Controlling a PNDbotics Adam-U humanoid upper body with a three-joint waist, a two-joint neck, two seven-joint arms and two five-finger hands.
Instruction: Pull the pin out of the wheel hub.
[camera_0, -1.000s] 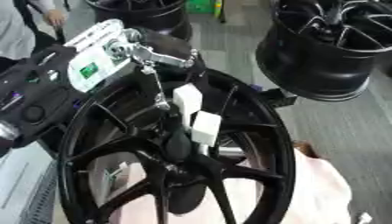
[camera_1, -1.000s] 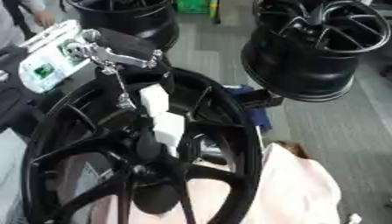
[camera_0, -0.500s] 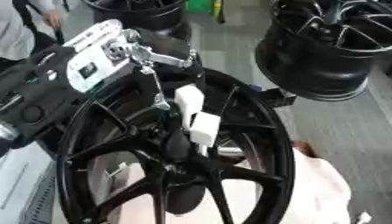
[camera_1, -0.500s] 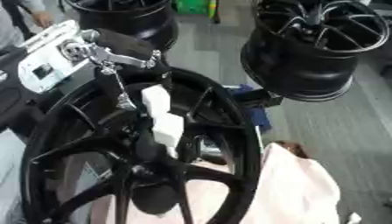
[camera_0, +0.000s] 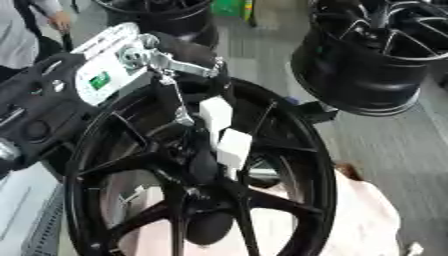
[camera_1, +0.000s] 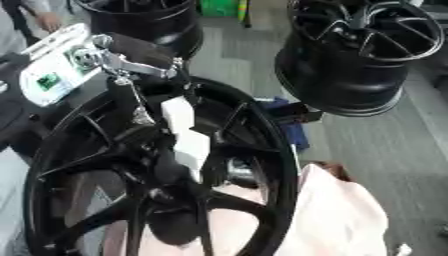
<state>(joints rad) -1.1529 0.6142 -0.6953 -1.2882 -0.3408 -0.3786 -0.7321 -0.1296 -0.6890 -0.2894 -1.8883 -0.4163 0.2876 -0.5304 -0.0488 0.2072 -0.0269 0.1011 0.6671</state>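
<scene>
Reaching in from upper left over the black wheel (camera_0: 289, 165) – left hand (camera_0: 223, 137) lying against the spokes at the hub (camera_0: 206, 185), fingers visible, grip impossible to tell; pin not discernible, probably still seated – extraction seemingly yet to come

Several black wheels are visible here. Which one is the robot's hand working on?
The big multi-spoke wheel nearest the camera, lying over the pink cloth. The left hand reaches into its hub. The other wheels, at upper right and top, stand untouched on the floor.
</scene>
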